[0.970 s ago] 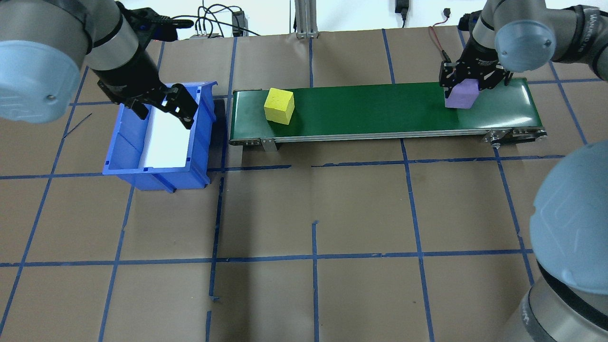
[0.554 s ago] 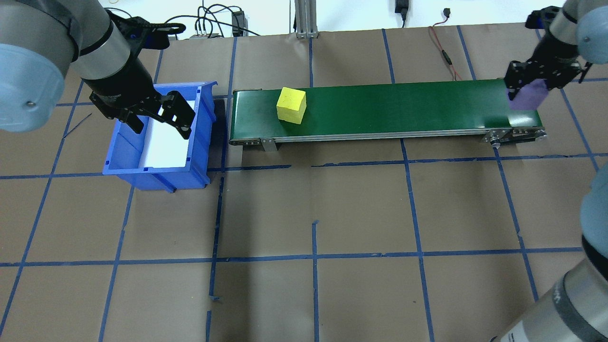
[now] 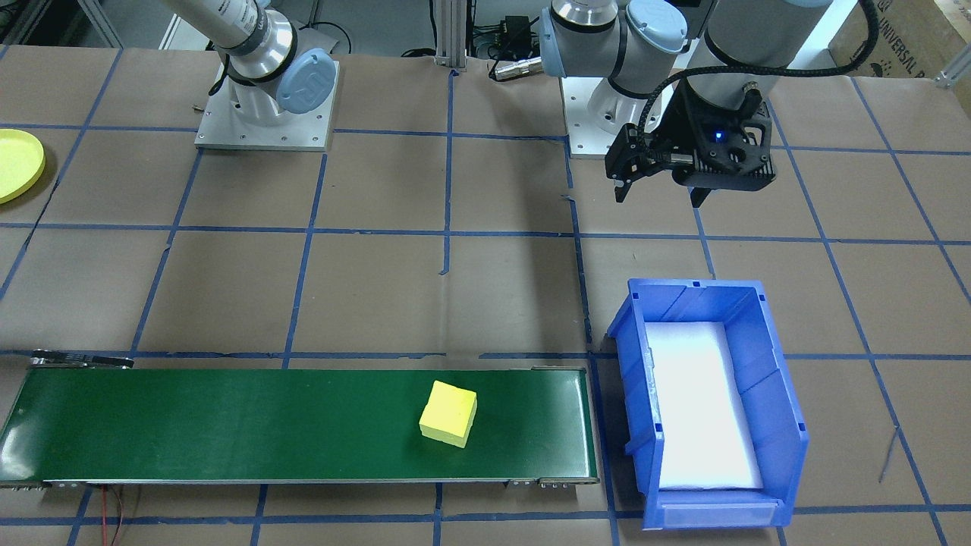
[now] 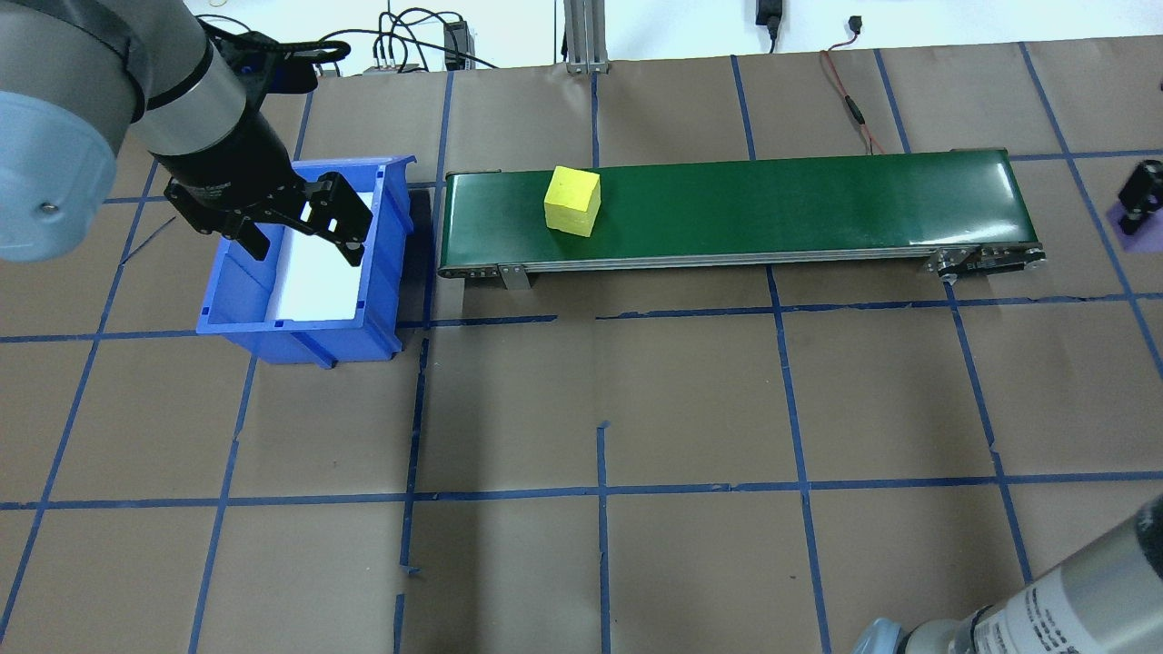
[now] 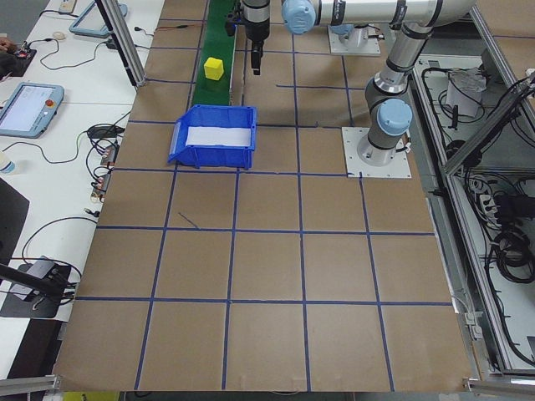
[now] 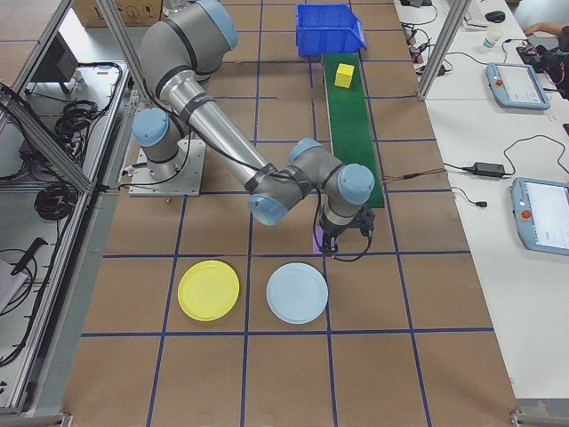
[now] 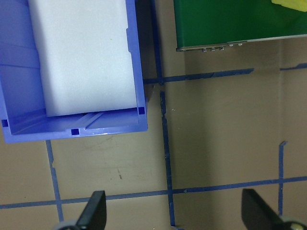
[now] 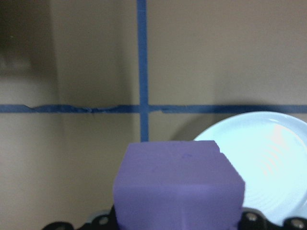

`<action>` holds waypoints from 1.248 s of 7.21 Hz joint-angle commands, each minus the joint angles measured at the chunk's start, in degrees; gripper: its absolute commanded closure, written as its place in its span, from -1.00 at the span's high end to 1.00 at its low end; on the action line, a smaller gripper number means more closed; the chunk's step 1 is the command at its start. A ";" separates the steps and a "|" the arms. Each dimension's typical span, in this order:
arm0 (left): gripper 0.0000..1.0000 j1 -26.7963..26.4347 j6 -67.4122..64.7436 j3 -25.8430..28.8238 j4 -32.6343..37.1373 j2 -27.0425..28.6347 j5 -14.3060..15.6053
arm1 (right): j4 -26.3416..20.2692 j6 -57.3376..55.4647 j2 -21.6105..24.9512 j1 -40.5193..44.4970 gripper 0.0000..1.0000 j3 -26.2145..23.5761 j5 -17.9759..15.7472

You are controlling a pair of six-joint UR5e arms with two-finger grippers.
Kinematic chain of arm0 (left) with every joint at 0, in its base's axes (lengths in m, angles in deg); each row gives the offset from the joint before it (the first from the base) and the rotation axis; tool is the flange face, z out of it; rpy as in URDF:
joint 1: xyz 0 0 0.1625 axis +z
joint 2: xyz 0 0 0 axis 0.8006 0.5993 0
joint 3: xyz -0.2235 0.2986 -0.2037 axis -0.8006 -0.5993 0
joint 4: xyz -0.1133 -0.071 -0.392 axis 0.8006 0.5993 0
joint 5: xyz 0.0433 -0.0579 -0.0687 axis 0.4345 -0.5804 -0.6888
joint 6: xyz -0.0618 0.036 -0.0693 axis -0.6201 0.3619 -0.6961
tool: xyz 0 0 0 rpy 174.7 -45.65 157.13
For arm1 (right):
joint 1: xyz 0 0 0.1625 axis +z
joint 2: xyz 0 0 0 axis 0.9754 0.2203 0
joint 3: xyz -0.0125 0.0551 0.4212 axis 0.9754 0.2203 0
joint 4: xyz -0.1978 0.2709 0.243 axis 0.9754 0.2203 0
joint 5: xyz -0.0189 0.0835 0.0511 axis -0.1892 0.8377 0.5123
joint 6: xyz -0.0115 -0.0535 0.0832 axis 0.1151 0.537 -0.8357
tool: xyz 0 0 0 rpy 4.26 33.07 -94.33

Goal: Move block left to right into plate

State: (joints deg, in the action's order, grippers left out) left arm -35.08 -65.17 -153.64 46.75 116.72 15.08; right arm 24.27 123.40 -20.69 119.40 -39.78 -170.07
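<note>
Right gripper [image 8: 177,225] has carried the purple block [image 8: 178,184] off the far end of the green conveyor [image 4: 727,209]: a second ago it was clamped on the block over the belt, now it sits at the frame edge in the overhead view, clear of the belt, jaws closed on the block. In the right-side view it hangs just above the table, with the light blue plate [image 6: 297,293] just ahead and below it and the yellow plate [image 6: 209,290] further off beyond that. So the pick is done and the transfer is underway; the drop target looks like the nearer blue one, not the yellow. The yellow block [image 4: 572,201] has ridden further along the belt toward the right gripper's end. Left gripper [image 4: 304,232] has barely moved, fingers spread and empty over the blue bin [image 4: 236,300].
</note>
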 commanded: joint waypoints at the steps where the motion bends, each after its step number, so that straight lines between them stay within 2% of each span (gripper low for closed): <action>1: 1.00 0.20 -0.99 -0.07 -0.24 -0.10 -0.43 | 7.39 10.45 -4.59 -6.87 -0.52 0.00 3.81; 2: 1.00 0.46 -0.99 -0.07 -0.24 -0.10 -0.25 | 8.41 11.11 -5.66 -7.15 -0.35 -0.35 4.10; 3: 1.00 0.90 -0.55 -0.16 -0.33 -0.10 -0.34 | 8.42 11.29 -5.85 -7.76 -0.06 -0.44 4.02; 4: 1.00 0.90 1.54 -0.25 -0.51 0.07 -0.17 | 8.24 11.30 -5.76 -7.85 0.45 -0.70 3.67; 6: 1.00 0.99 2.27 -0.25 -0.59 0.07 0.10 | 8.24 11.30 -5.50 -7.94 0.57 -1.14 3.05; 8: 1.00 0.90 2.18 -0.25 -0.51 0.07 0.10 | 8.24 11.21 -4.98 -7.94 0.58 -1.49 2.61; 9: 1.00 0.90 2.26 -0.25 -0.51 -0.02 0.10 | 6.59 10.86 -3.49 -7.94 0.58 -1.15 2.61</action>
State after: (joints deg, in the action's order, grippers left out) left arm -34.14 -62.96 -153.88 46.23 116.77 15.17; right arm 32.11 134.53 -25.43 111.47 -41.13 -167.39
